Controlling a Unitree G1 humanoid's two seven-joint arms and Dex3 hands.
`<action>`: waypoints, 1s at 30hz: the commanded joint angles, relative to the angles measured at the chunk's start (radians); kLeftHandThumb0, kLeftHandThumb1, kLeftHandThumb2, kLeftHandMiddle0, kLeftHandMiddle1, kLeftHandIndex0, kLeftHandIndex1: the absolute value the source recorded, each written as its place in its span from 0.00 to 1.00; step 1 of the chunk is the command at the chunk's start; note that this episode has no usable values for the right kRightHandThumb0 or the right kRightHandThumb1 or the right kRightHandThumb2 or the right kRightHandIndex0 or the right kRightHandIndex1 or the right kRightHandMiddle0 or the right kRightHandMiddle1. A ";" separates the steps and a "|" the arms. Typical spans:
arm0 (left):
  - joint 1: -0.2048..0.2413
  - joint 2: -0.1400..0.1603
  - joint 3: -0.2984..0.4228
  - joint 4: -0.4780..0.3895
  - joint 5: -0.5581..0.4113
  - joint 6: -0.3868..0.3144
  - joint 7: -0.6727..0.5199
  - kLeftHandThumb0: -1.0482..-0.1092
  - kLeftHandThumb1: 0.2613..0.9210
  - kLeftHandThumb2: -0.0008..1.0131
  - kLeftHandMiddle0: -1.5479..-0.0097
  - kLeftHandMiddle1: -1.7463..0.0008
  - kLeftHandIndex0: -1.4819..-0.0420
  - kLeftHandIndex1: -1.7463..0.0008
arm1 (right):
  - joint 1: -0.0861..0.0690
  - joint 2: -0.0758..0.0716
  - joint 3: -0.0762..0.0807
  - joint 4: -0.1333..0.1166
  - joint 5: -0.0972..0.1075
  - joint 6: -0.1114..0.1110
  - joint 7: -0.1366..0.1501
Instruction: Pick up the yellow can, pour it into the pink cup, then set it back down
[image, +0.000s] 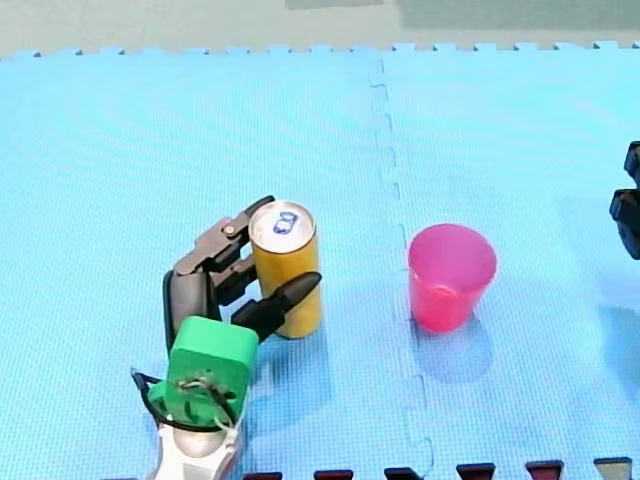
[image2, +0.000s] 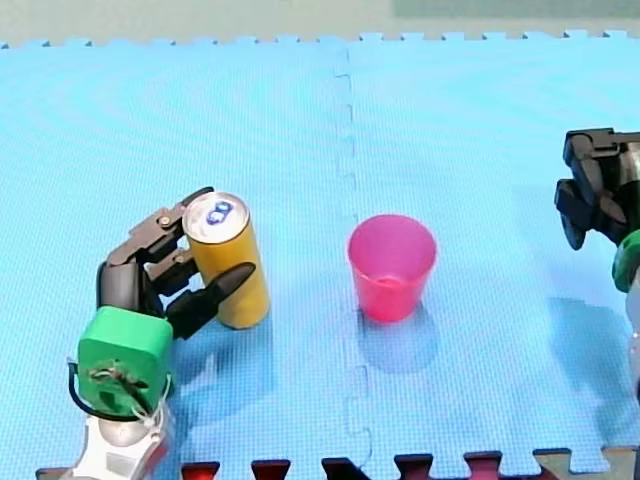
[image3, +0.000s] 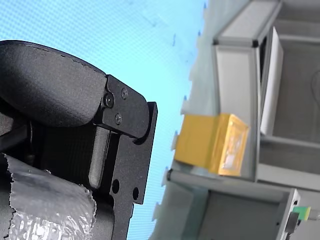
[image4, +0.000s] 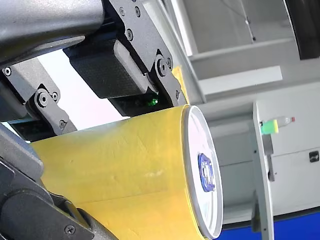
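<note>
Left of the pink cup (image: 451, 277), the left hand (image: 205, 285) clasps the upright yellow can (image: 285, 270), thumb (image: 290, 293) in front, fingers (image: 232, 235) behind. A weak clasp could drop it mid-tilt. The right hand (image2: 600, 185) hangs at the mat's (image: 120, 150) right edge.

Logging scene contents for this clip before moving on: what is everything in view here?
foam mat: one, blue, interlocking tiles under everything
yellow can: one, yellow with a silver top, left of the mat's seam
pink cup: one, pink, upright, right of the can and apart from it
box: one, yellow, beyond the mat's edge
wrist blocks: two, green, one behind each hand
left hand: one, black, wrapped around the can
right hand: one, black, at the mat's right edge
</note>
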 joint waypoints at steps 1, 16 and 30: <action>0.012 -0.001 -0.004 0.012 0.012 0.019 0.001 0.76 0.83 0.00 0.19 0.99 0.22 1.00 | -0.005 -0.004 -0.004 -0.003 0.007 0.004 0.001; -0.003 0.067 -0.141 0.021 0.247 0.107 0.259 0.51 0.69 0.00 0.44 1.00 0.50 1.00 | -0.005 0.000 -0.007 -0.004 0.019 0.008 0.005; -0.028 0.090 -0.237 0.025 0.346 0.270 0.371 0.00 0.80 0.01 0.81 1.00 0.83 1.00 | -0.001 -0.001 -0.006 -0.001 0.017 0.000 0.005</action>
